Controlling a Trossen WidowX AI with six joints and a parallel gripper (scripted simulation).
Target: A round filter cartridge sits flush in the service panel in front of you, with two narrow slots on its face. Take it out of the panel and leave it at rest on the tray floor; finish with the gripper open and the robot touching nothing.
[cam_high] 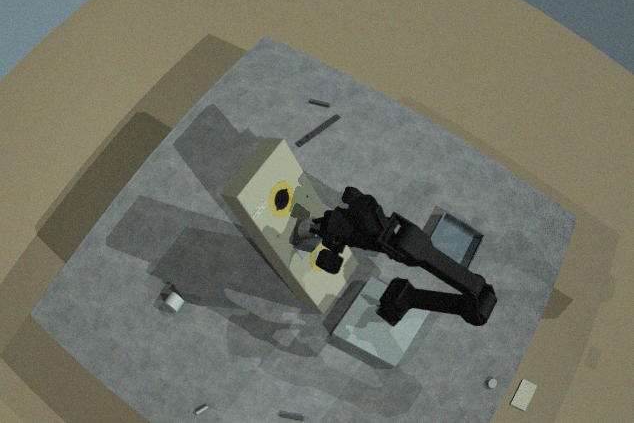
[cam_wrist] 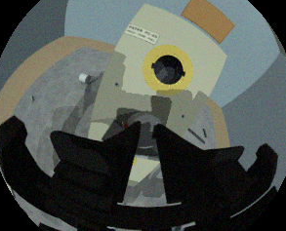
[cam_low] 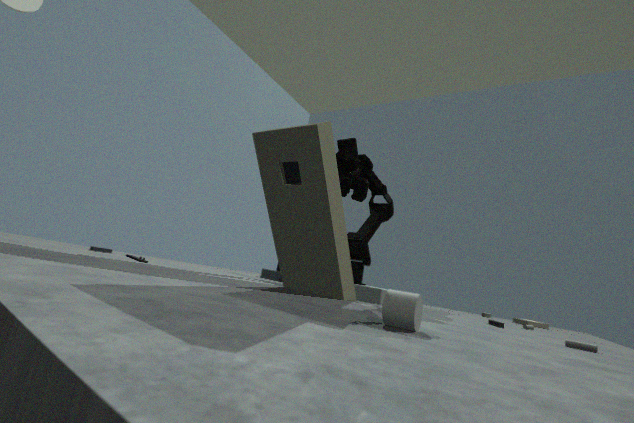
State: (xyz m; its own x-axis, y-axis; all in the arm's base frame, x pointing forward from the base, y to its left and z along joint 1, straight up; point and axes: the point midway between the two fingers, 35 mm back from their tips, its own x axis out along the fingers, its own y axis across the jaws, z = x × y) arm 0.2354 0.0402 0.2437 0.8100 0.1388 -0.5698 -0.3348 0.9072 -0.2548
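The pale leaning panel [cam_high: 327,290] [cam_low: 307,233] [cam_wrist: 195,38] has an open, dark socket [cam_high: 282,199] [cam_wrist: 168,69] inside a yellow ring. The grey cartridge [cam_high: 304,227] [cam_wrist: 143,117] is out of the socket, in front of the panel's lower half, at my fingertips. My gripper [cam_high: 313,225] [cam_wrist: 147,126] is slightly open, and its fingers hold the cartridge. The light tray [cam_high: 399,346] lies well below, beside the panel's foot. In the exterior view the panel hides my fingertips.
A second yellow ring [cam_wrist: 134,161] sits low on the panel. A smaller dark-rimmed tray [cam_high: 473,248] lies beyond the arm. A white cylinder [cam_high: 174,301] [cam_low: 402,310] [cam_wrist: 84,77] lies behind the panel. A dark bar [cam_high: 318,130] lies past its other side.
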